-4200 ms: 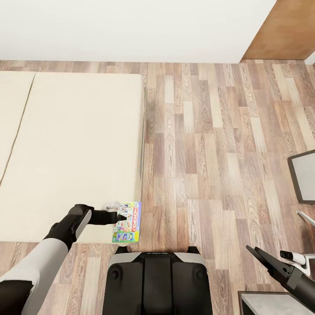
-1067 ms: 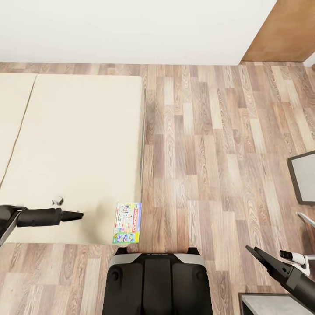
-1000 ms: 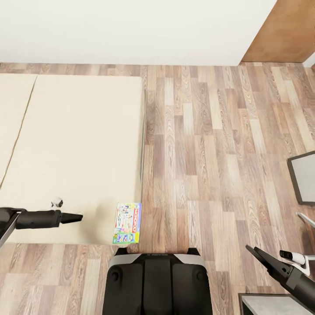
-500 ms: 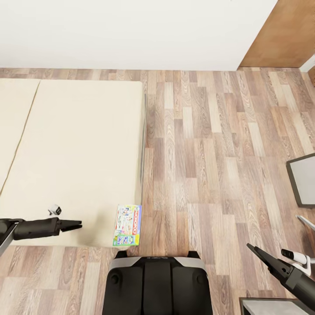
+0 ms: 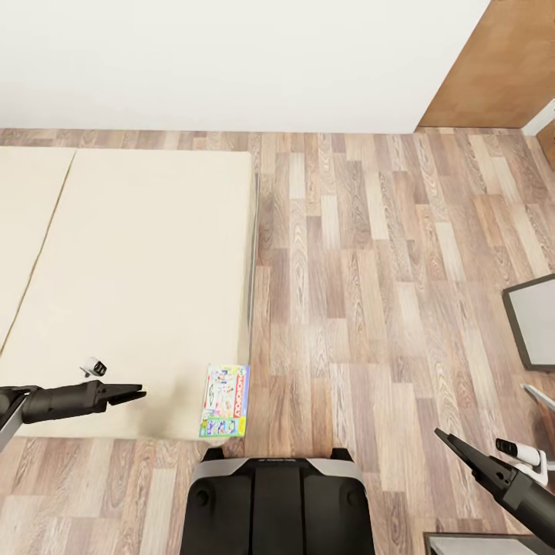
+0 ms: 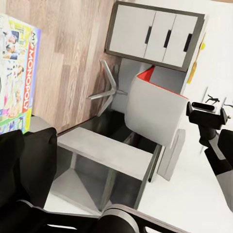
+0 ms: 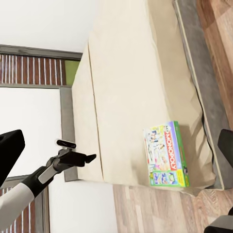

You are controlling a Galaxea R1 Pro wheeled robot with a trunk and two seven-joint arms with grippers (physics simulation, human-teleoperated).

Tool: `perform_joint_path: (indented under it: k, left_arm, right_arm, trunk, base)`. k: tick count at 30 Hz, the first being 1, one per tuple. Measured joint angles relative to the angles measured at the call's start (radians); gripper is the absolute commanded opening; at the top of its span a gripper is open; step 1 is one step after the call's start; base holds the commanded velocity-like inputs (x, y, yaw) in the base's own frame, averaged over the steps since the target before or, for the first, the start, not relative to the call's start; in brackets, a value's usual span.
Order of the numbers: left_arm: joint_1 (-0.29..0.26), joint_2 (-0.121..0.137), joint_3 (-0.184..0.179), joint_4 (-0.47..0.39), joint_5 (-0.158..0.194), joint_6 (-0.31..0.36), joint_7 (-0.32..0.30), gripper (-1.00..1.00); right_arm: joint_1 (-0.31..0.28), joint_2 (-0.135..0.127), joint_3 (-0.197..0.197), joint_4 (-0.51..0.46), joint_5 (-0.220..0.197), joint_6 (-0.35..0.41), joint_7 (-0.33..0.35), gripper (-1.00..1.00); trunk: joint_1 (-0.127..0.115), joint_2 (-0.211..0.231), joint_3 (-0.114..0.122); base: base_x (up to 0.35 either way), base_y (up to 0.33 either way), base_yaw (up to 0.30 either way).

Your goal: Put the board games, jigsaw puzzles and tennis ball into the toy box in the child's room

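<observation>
A flat MONOPOLY board game (image 5: 225, 401) lies on the near right corner of the bed (image 5: 131, 262), a cream mattress on a grey frame. My left gripper (image 5: 136, 395) hovers over the mattress's near edge, a hand's width left of the box, fingers wide open and empty. The board game (image 6: 17, 73) also lies in the left wrist view. In the right wrist view the board game (image 7: 167, 155) rests near the mattress corner with the left gripper (image 7: 91, 157) apart from it. My right gripper (image 5: 451, 445) hangs open and empty over the floor at the lower right.
Wood-plank floor (image 5: 370, 270) stretches right of the bed to a brown door (image 5: 493, 62). A dark-framed grey surface (image 5: 533, 320) stands at the right edge, with a chair leg (image 5: 539, 395) below it. The left wrist view has a three-drawer white unit (image 6: 155, 36) and a white chair (image 6: 155, 114).
My left arm has drawn back leftward from the MONOPOLY box, which stays on the bed. Its fingertips have parted. The head camera has shifted, sliding the scene down a little.
</observation>
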Motion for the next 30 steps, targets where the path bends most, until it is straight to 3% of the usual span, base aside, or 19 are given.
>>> perform_joint_path:
  k: [30]
  left_arm:
    - [0.005, -0.001, -0.002, -0.006, 0.007, -0.001, 0.000, 1.00]
  right_arm:
    - [0.000, 0.000, 0.000, 0.000, 0.000, 0.000, 0.001, 1.00]
  trunk:
    - [0.000, 0.000, 0.048]
  base:
    - [0.000, 0.000, 0.000]
